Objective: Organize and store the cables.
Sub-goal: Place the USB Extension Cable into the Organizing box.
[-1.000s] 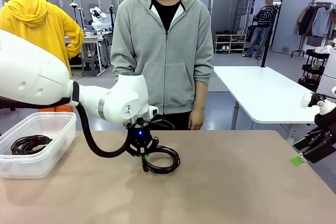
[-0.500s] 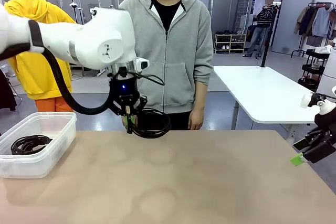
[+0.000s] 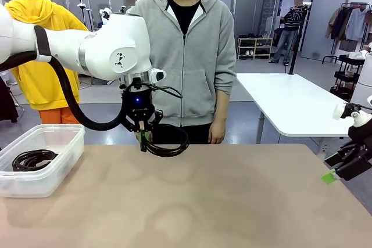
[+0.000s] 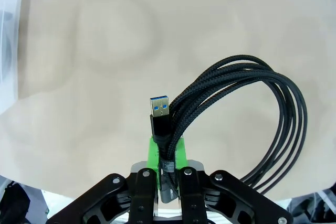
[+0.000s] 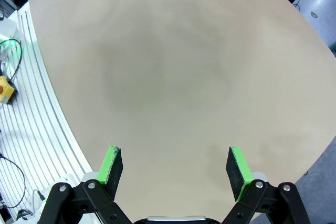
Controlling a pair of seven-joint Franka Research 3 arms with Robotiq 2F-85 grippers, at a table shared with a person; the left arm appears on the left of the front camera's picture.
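Observation:
A coiled black cable (image 3: 167, 140) hangs above the far middle of the table, and my left gripper (image 3: 142, 138) is shut on it. In the left wrist view the braided cable (image 4: 239, 108) loops out to the right, its USB plug (image 4: 159, 109) standing up between the green pads (image 4: 153, 150). Another black cable coil (image 3: 35, 159) lies inside the clear plastic bin (image 3: 65, 161) at the left. At the table's right edge my right gripper (image 3: 339, 168) stays open; its green fingertips (image 5: 111, 161) frame bare tabletop in the right wrist view.
A person in a grey hoodie (image 3: 183, 56) stands at the far side, arms down, one hand (image 3: 217, 133) near the table edge. A white table (image 3: 290, 103) stands behind at the right. The tan tabletop (image 3: 203, 201) is bare in front.
My left arm lifted the cable coil off the table and carried it up and to the left; over the last half second it has hardly moved. The right gripper stayed still.

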